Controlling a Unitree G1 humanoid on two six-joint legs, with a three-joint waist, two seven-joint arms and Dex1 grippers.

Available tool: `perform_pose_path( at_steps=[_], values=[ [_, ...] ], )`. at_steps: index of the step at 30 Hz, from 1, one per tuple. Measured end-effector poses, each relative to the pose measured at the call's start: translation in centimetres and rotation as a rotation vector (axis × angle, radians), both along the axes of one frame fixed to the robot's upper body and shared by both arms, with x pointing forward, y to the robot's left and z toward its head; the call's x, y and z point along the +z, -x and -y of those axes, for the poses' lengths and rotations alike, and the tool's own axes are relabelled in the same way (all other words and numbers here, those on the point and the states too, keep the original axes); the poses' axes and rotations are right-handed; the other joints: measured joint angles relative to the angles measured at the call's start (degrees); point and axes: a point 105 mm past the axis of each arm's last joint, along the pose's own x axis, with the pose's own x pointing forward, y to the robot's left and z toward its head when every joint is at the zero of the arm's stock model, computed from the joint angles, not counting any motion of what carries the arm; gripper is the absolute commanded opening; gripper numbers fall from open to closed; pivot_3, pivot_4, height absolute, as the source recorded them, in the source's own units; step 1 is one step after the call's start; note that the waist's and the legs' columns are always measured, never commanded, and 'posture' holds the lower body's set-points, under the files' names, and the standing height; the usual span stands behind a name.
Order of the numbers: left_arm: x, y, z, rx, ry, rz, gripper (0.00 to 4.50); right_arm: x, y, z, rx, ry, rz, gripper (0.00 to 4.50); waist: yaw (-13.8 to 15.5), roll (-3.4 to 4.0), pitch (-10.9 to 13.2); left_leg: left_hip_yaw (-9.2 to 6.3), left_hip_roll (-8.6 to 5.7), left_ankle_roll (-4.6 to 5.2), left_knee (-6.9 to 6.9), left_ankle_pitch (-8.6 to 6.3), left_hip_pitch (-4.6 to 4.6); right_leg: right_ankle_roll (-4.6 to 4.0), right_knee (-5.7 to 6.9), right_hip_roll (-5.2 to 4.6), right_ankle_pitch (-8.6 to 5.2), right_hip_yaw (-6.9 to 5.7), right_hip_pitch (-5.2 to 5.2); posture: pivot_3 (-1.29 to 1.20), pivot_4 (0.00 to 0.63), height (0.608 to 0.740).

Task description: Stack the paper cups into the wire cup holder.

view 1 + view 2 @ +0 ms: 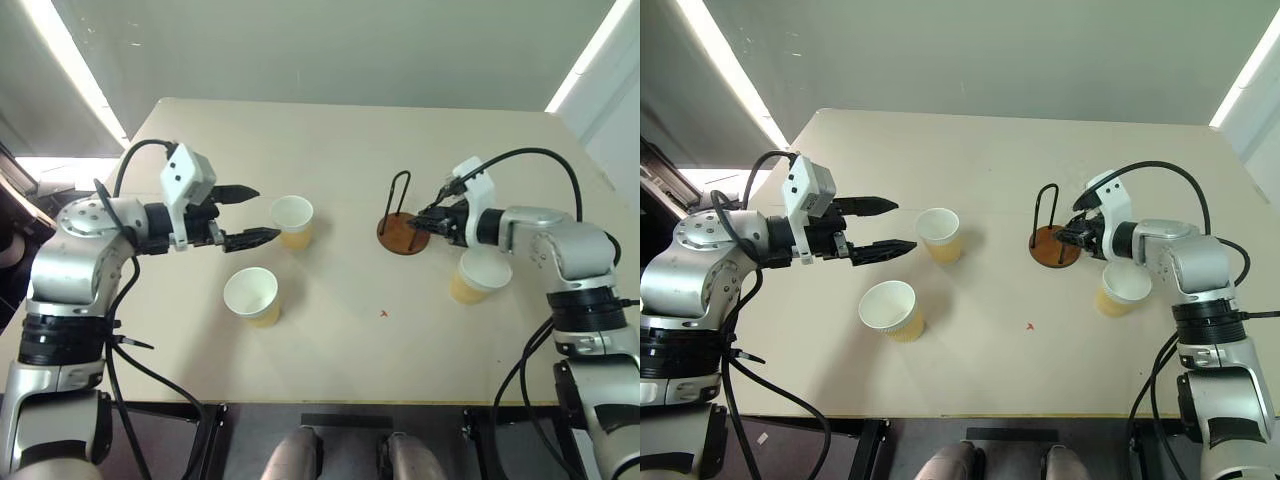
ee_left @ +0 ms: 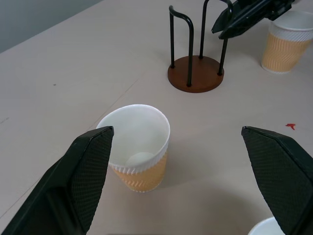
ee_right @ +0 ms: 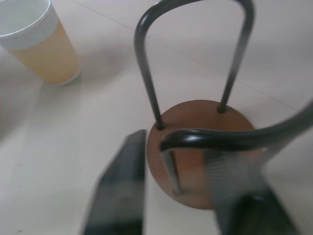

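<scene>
Two paper cups (image 1: 291,221) left of wire cup holder (image 1: 402,233), one right.

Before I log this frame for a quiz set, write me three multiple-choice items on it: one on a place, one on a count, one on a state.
1. Where is the right gripper?
A. at the wire cup holder
B. over the table's near edge
C. inside a cup

2. How many paper cups stand on the table?
A. one
B. two
C. three

3. How does the left gripper stand?
A. shut on a cup
B. open, holding nothing
C. shut, empty

Answers:
1 A, its fingers straddle one of the holder's black wire loops in the right wrist view.
2 C, one cup by the left gripper, one nearer the robot, one under the right forearm.
3 B, its fingers are spread wide with the cup ahead of them, untouched.
</scene>
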Motion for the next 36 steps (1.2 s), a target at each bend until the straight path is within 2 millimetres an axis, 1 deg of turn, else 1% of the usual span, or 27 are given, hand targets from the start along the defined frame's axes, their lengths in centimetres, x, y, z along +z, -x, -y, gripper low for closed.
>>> perform_pose_path(
  at_steps=[1,2,4,7,10,11,13,14,16,20,24,26,28,30,33,36],
  values=[
    [0.0,0.0,0.0,-0.001,0.0,-0.001,4.5,0.0,0.0,0.0,0.0,0.0,0.0,0.24,-0.01,0.0,0.0,0.0,0.0,0.0,0.0,0.0,0.0,0.0,0.0,0.0,0.0,0.0,0.0,0.0,0.15,0.74],
    [-0.1,0.0,0.1,-0.003,0.0,-0.003,4.5,0.2,-0.1,0.1,-0.001,0.004,0.014,0.03,-0.02,0.0,0.0,0.0,0.0,0.0,0.0,0.0,0.0,0.0,0.0,0.0,0.0,0.0,-0.01,0.0,0.15,0.74],
    [-0.2,0.0,0.2,-0.008,-0.003,-0.008,4.5,0.8,-0.1,0.2,0.003,0.006,0.031,0.03,-0.03,0.0,0.0,0.0,0.01,0.0,0.0,0.0,0.01,0.0,0.0,0.0,0.0,0.0,0.0,0.0,0.15,0.74],
    [-0.4,0.0,0.4,-0.016,-0.009,-0.016,4.5,1.0,0.1,0.1,0.03,0.002,0.035,0.03,-0.02,0.0,0.0,0.01,0.01,0.0,-0.01,0.0,0.0,0.0,0.0,0.0,0.0,0.0,-0.01,0.0,0.15,0.74],
    [-0.7,0.1,0.6,-0.036,-0.022,-0.03,4.5,1.6,0.7,0.0,0.089,0.006,0.046,0.03,0.03,0.0,0.0,0.0,0.01,0.0,-0.02,0.0,-0.04,0.0,0.01,0.0,0.0,-0.01,-0.02,0.0,0.15,0.74],
    [-0.7,0.2,0.7,-0.044,-0.026,-0.034,4.5,2.0,1.1,0.0,0.116,0.015,0.056,0.03,0.03,0.0,0.0,0.0,0.01,0.0,-0.02,0.0,-0.07,0.0,0.02,0.0,0.0,-0.01,-0.03,0.0,0.15,0.74],
    [-0.7,0.7,0.9,-0.08,-0.044,-0.056,4.5,2.9,2.5,-0.4,0.204,0.041,0.088,0.03,0.03,0.0,0.0,-0.01,0.01,0.0,-0.03,0.0,-0.17,0.0,0.0,0.01,0.0,-0.04,-0.08,0.0,0.15,0.74],
    [-0.6,1.2,1.1,-0.111,-0.049,-0.071,4.5,3.4,3.4,-0.6,0.259,0.066,0.107,0.03,0.03,0.0,0.0,-0.01,0.01,-0.01,-0.03,0.0,-0.21,0.0,-0.02,0.01,0.0,-0.04,-0.08,0.0,0.15,0.74],
    [-0.1,2.7,1.9,-0.203,-0.057,-0.103,4.5,3.6,5.5,-1.1,0.375,0.127,0.114,0.03,0.03,0.0,0.0,-0.01,0.01,-0.01,-0.02,0.0,-0.27,0.0,-0.08,0.01,0.0,-0.06,-0.09,0.0,0.15,0.74],
    [0.5,5.4,3.1,-0.366,-0.089,-0.148,4.5,2.9,8.8,-2.1,0.551,0.215,0.081,0.03,-0.04,-0.01,0.0,0.0,0.04,-0.01,-0.01,-0.01,-0.22,0.01,-0.08,0.01,0.0,-0.02,-0.08,0.0,0.15,0.74],
    [0.0,6.5,3.1,-0.44,-0.143,-0.208,4.5,1.9,10.6,-2.3,0.64,0.28,0.054,0.03,-0.09,-0.01,0.01,0.01,0.04,-0.06,0.02,0.04,0.04,0.0,-0.04,0.0,0.0,0.04,0.03,0.0,0.15,0.74],
    [-0.2,6.8,3.3,-0.475,-0.159,-0.23,4.5,1.6,11.0,-2.6,0.668,0.293,0.057,0.03,-0.12,-0.02,0.01,0.02,0.04,-0.08,0.03,0.07,0.12,0.0,0.03,0.0,0.0,0.07,0.07,0.0,0.15,0.74],
    [0.0,6.8,3.5,-0.491,-0.167,-0.227,4.5,1.2,11.4,-2.8,0.695,0.304,0.054,0.03,-0.13,-0.02,0.01,0.02,0.04,-0.08,0.03,0.07,0.14,-0.01,0.05,0.0,0.0,0.07,0.07,0.0,0.15,0.74],
    [0.3,6.7,3.7,-0.496,-0.174,-0.213,4.5,0.3,11.7,-2.9,0.714,0.319,0.035,0.03,-0.17,-0.02,0.01,0.02,0.04,-0.07,0.02,0.07,0.13,-0.01,0.02,0.0,0.0,0.07,0.07,0.0,0.15,0.74],
    [0.1,6.6,3.8,-0.5,-0.18,-0.214,4.5,-0.6,11.8,-3.0,0.725,0.337,0.015,0.03,-0.22,-0.02,0.01,0.03,0.04,-0.06,-0.02,0.06,0.12,-0.01,-0.01,0.0,0.0,0.07,0.07,0.0,0.15,0.74],
    [-0.1,6.6,3.9,-0.503,-0.18,-0.22,4.5,-1.1,11.7,-3.0,0.73,0.365,0.018,0.03,-0.23,-0.02,0.01,0.03,0.06,-0.05,-0.03,0.05,0.1,-0.01,-0.01,0.0,0.0,0.07,0.06,0.0,0.15,0.74]
  ],
)
